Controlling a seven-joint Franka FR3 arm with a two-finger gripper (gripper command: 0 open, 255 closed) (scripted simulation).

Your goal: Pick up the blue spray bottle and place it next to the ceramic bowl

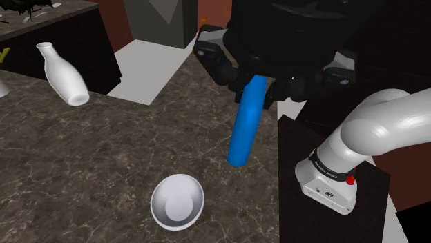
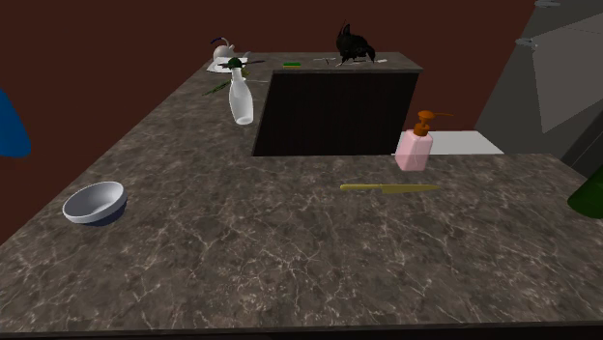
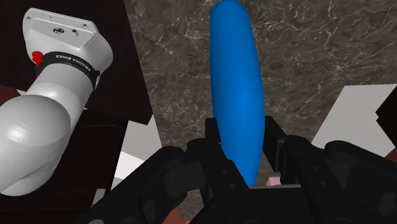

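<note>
**Item 1: blue spray bottle** (image 1: pixel 247 124). A plain, smooth, long blue body. In the shoulder view it stood centre-right of the frame, slanting down and to the left from the gripper (image 1: pixel 257 84). Its free lower end lay a little above and to the right of the bowl (image 1: pixel 177 201), apart from it. In the wrist view the bottle (image 3: pixel 238 95) ran out from between the fingers over the marbled counter. In the second exterior view a blue shape (image 2: pixel 10 126), cut off by the far left edge, sat higher in the frame than the bowl (image 2: pixel 94 203).

**Item 2: gripper** (image 3: pixel 245 149). All black. The two fingers were closed partway onto the bottle's near end, one pressed to each side, with the bottle clasped between them.

**Item 3: bowl.** Pale grey-white, upright and empty, at the lower centre of the shoulder view and the left-centre of the second exterior view, resting on the counter.

**Item 4: counter** (image 2: pixel 290 251). A dark marbled surface with pale veins.

**Item 5: arm** (image 1: pixel 373 131). White, at the right of the shoulder view above the dark stand (image 1: pixel 304 214).

**Item 6: white bottle** (image 1: pixel 63 74). Narrow-necked, at the upper left of the shoulder view, well apart from the bowl.

**Item 7: pink dispenser** (image 2: pixel 416 147). Fitted with an orange pump, right of centre in the second exterior view. A yellowish long utensil (image 2: pixel 388 187) lay flat just below it.

**Item 8: dark cabinet block** (image 2: pixel 333 111). At the upper centre, with a black bird-like figure (image 2: pixel 355 43) on top.
</note>
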